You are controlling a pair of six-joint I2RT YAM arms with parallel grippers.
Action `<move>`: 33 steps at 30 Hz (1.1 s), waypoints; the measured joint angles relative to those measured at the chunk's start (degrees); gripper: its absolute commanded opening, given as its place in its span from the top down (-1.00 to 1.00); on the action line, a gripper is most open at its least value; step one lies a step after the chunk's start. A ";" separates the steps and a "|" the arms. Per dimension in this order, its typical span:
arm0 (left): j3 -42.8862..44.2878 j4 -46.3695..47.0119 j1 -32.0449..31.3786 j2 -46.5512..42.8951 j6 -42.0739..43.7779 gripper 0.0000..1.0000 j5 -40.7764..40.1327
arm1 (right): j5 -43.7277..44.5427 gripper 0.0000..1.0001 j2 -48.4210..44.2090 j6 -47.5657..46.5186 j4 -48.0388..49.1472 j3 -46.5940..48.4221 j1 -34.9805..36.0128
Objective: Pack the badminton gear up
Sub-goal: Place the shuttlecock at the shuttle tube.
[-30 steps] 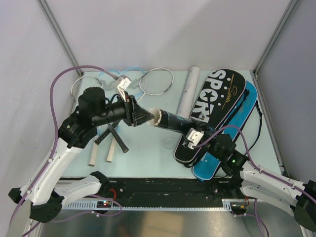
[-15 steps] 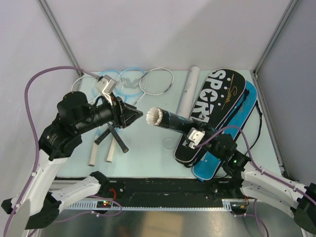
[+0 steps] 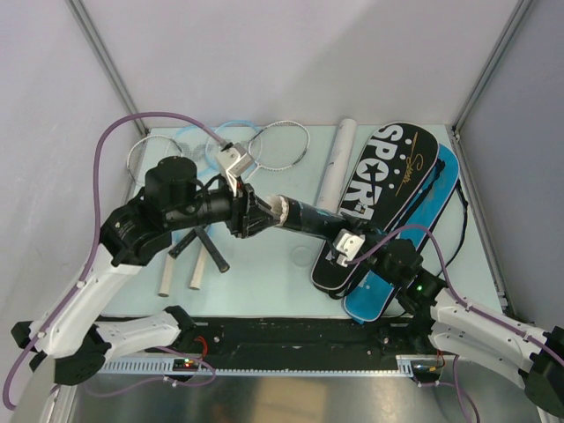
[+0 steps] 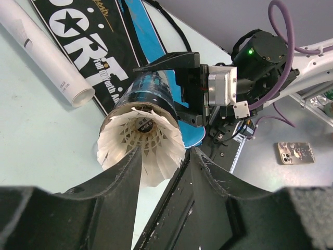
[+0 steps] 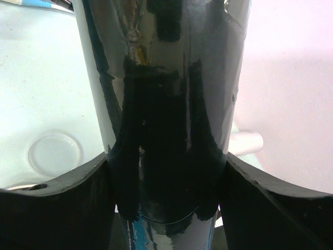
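Left wrist view: half-spread fingers of the left gripper (image 4: pixel 164 153) flank a white shuttlecock (image 4: pixel 141 136) seated in the mouth of the black tube (image 4: pixel 151 88) at frame centre; whether they pinch it I cannot tell. Behind, the right gripper (image 5: pixel 167 156) clamps the tube; the black SPORT bag (image 4: pixel 88 57) lies upper left.

Non-gear stuff on my feed: a pale mint counter (image 3: pixel 264 273), boxed in by plain grey wall panels (image 3: pixel 291 62), with slanted metal frame posts (image 3: pixel 106 62) at the back corners. The left wrist cam also catches a smartphone (image 4: pixel 295 152) lying flat on a grey surface off past the counter's edge.
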 measured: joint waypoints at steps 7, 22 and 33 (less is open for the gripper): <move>0.00 -0.07 -1.18 0.63 1.18 0.08 -0.50 | 0.00 0.28 0.02 -0.02 -0.02 0.02 0.00; 0.00 -0.22 -2.75 2.38 2.69 1.00 -3.10 | -0.04 0.31 0.42 -0.02 -0.13 0.00 0.00; -0.04 -0.13 -4.72 6.10 2.64 1.00 -1.55 | -0.66 0.31 0.81 -0.07 -0.83 0.00 0.07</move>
